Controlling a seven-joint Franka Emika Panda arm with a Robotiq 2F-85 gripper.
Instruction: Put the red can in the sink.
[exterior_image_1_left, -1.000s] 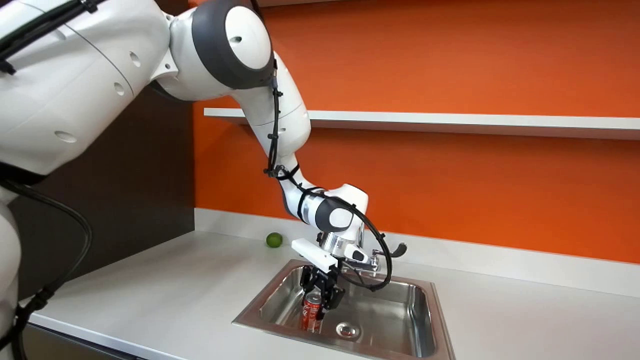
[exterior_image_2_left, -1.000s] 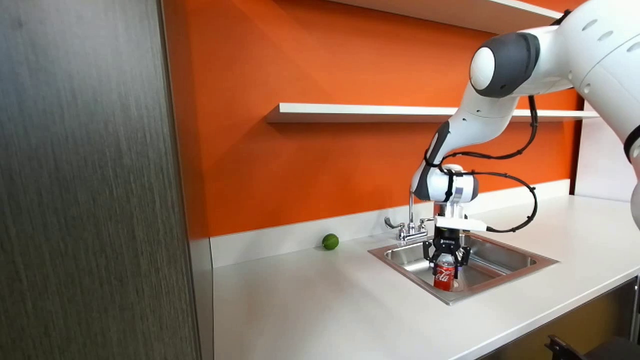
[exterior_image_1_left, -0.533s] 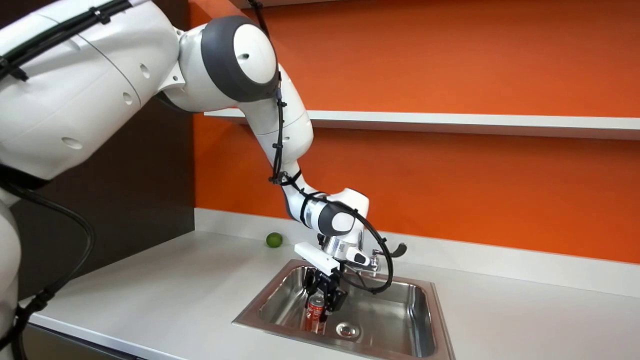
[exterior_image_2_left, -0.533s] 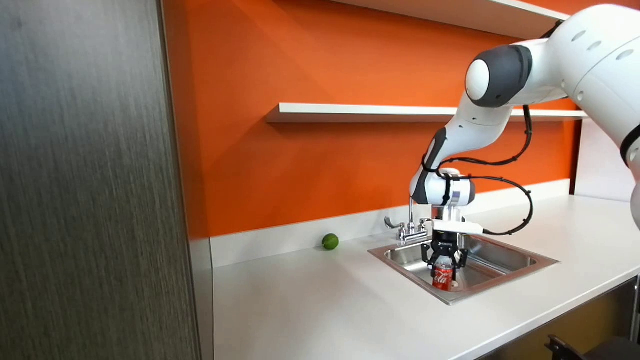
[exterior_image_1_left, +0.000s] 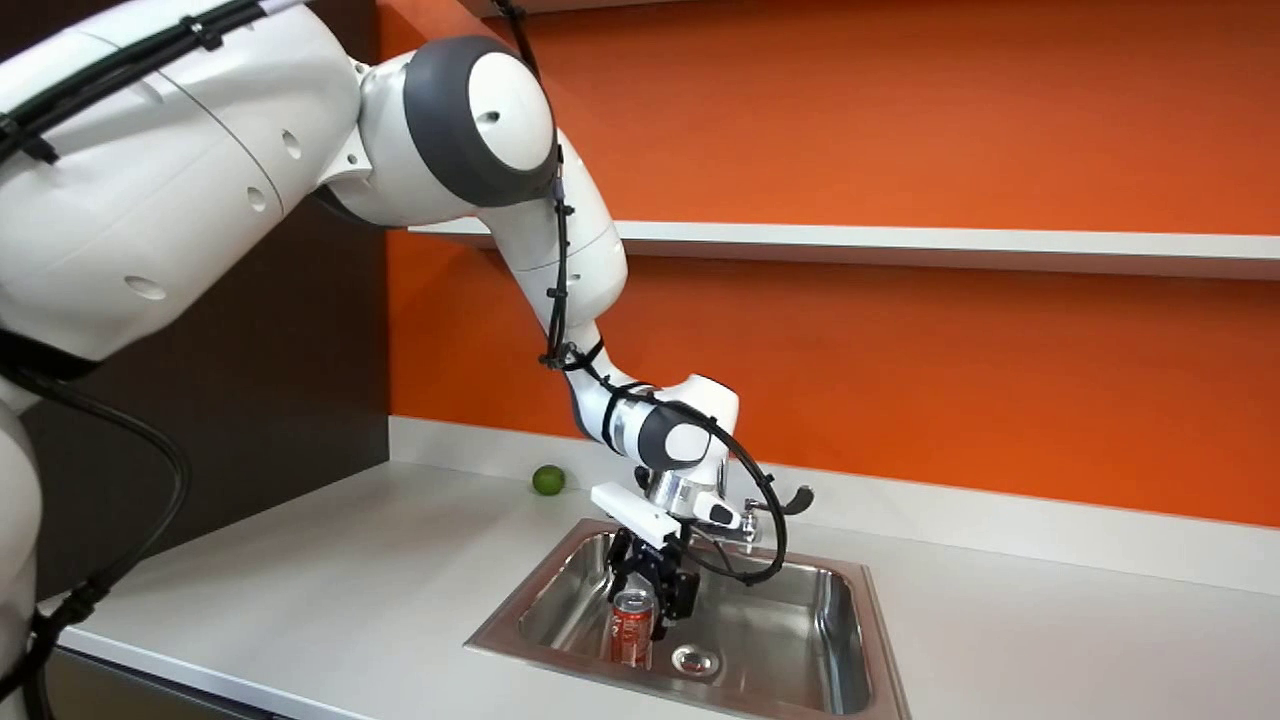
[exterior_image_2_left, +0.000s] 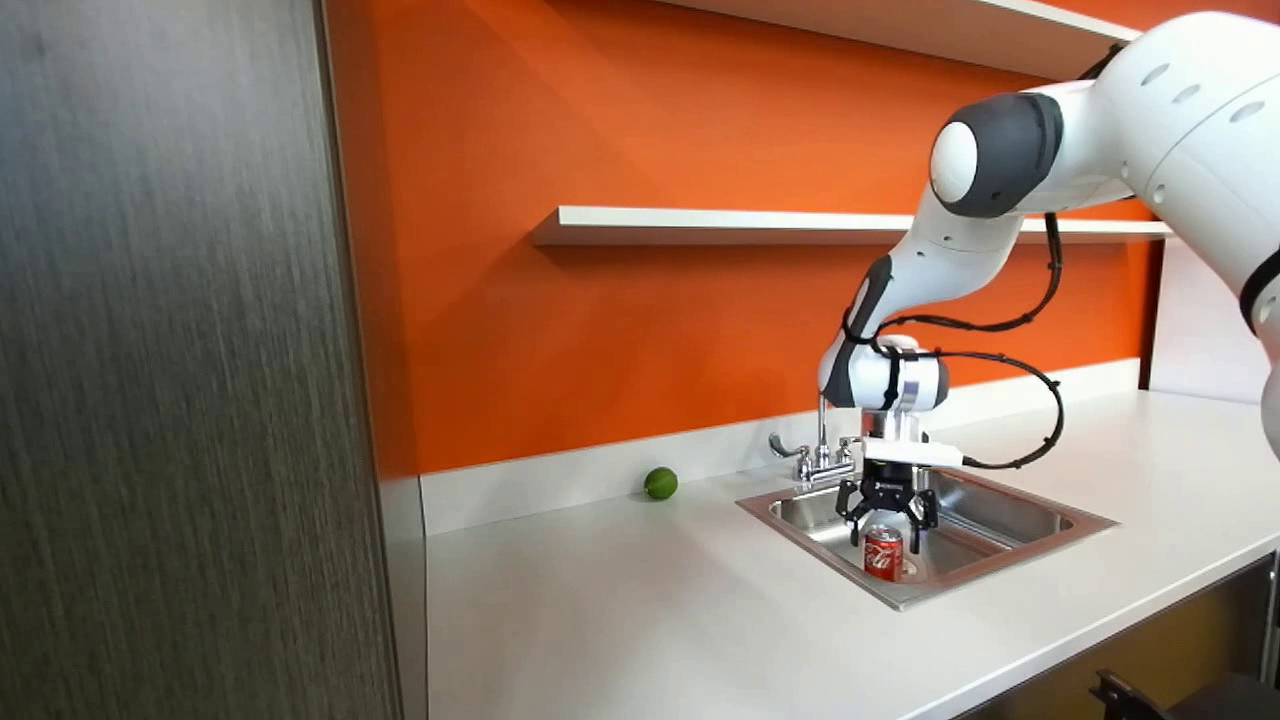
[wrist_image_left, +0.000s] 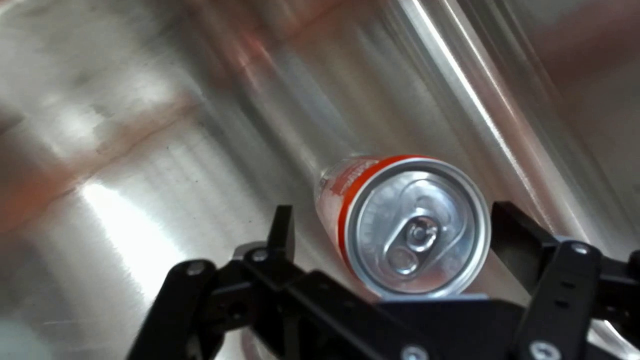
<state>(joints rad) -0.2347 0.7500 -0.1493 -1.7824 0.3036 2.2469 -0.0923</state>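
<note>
A small red cylindrical drink can (exterior_image_1_left: 631, 632) stands upright in the rectangular stainless-steel sink (exterior_image_1_left: 765, 640), near its front edge; the black fingers (wrist_image_left: 281, 234) hang released, spread either side of it.

Red can (exterior_image_1_left: 631, 638), pale markings, silvery top up. Upright inside rectangular stainless-steel sink (exterior_image_1_left: 770, 640).

Bench (exterior_image_2_left: 600, 620): smooth, low sheen. Red can (wrist_image_left: 417, 227): metal, glossy printed side, bright top. Sink (exterior_image_1_left: 532, 590): stainless steel, satin, reflective, faintly marked. Faucet (exterior_image_2_left: 822, 467), bench's back edge: polished chrome. Panel (exterior_image_2_left: 180, 380), bench's left edge: wood-grained, faint sheen. Tool (exterior_image_2_left: 885, 540): matt black.
</note>
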